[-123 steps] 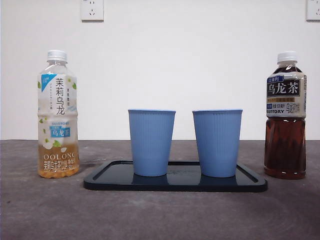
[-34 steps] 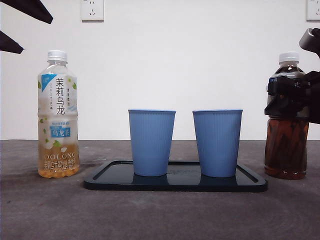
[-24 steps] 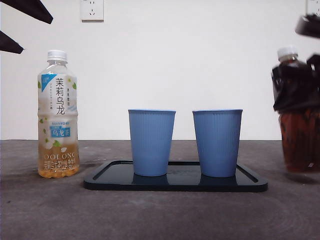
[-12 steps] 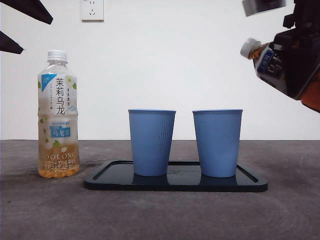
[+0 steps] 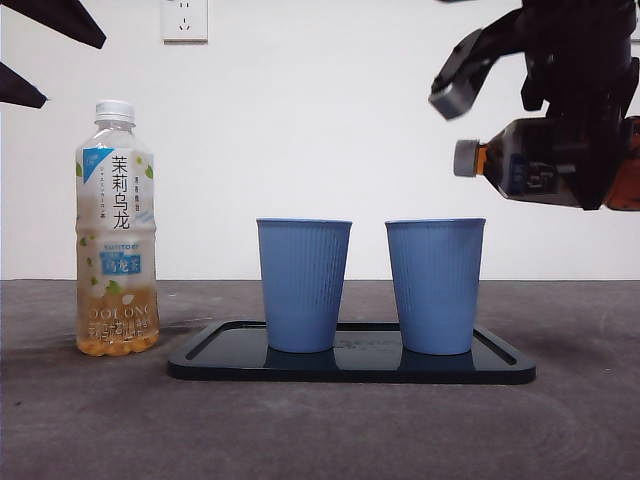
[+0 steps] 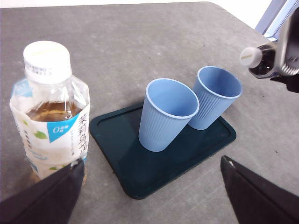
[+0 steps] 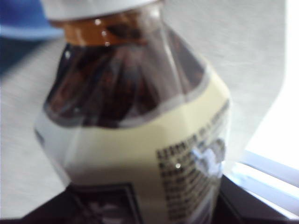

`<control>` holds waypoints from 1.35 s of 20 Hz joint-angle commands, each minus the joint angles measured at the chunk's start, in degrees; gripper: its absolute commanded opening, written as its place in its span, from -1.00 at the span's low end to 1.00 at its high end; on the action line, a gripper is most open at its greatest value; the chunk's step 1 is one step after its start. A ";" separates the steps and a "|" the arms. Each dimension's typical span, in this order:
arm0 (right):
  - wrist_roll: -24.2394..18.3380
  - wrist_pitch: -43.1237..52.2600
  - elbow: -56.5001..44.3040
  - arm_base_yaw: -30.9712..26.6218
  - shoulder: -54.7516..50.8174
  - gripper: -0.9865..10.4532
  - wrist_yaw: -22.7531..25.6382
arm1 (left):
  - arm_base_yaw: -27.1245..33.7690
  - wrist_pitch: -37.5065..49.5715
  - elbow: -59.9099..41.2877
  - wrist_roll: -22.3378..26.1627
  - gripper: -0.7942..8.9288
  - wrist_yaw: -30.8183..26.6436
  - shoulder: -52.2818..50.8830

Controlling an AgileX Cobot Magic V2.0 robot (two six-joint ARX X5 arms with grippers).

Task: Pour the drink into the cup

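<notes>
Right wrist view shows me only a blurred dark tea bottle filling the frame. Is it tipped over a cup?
Observer: Yes. In the front view the right claw holds the dark tea bottle almost level, with its capped mouth above a blue cup.
Operator: Is that the only cup?
Observer: No, a second blue cup stands upright beside it, both on a dark tray.
Operator: And the left arm?
Observer: The left claw is open beside a pale oolong bottle, which stands capped off the tray.
</notes>
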 commanded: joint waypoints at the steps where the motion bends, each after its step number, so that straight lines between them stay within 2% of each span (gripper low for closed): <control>1: -4.83 0.57 1.79 1.62 1.31 -0.54 4.94 | -0.20 0.44 1.11 -0.07 0.13 0.24 0.37; 4: -8.28 0.83 1.79 2.45 2.78 -0.54 6.45 | -0.20 0.46 1.11 -0.17 0.13 0.24 0.37; 8: -11.72 1.53 1.79 3.50 4.94 -0.54 11.41 | -0.26 0.46 1.11 -0.26 0.13 0.24 0.31; 14: -12.26 2.01 1.79 4.24 5.64 -0.54 14.84 | -0.68 0.44 1.11 -0.28 0.13 0.24 0.31; 15: -11.26 2.40 1.79 4.37 5.62 -0.54 15.32 | -0.68 0.44 1.11 -0.28 0.13 0.26 0.31; 16: -8.37 2.75 1.81 4.48 5.29 -0.54 15.02 | -0.68 0.44 1.11 -0.28 0.13 0.24 0.31; 17: -4.96 2.78 1.84 4.52 4.74 -0.54 13.79 | -0.68 0.33 1.11 -0.28 0.13 0.24 0.31; 20: 4.11 2.60 1.84 4.31 0.79 -0.54 5.97 | -0.68 0.26 1.11 -0.24 0.13 0.24 0.31; 22: 8.15 4.11 1.81 2.64 -3.15 -0.54 1.03 | -0.68 0.26 1.11 -0.26 0.13 0.24 0.24; 23: 10.43 4.79 1.81 1.51 -5.38 -0.54 -2.36 | -0.68 0.24 1.11 -0.28 0.13 0.24 0.17; 25: 15.30 7.10 1.57 -1.90 -10.97 -0.54 -12.76 | -0.68 0.17 1.11 -0.72 0.13 0.24 -0.15; 27: 17.25 11.21 0.26 -5.20 -16.15 -0.54 -21.24 | -0.68 0.07 1.11 -1.25 0.13 0.24 -0.50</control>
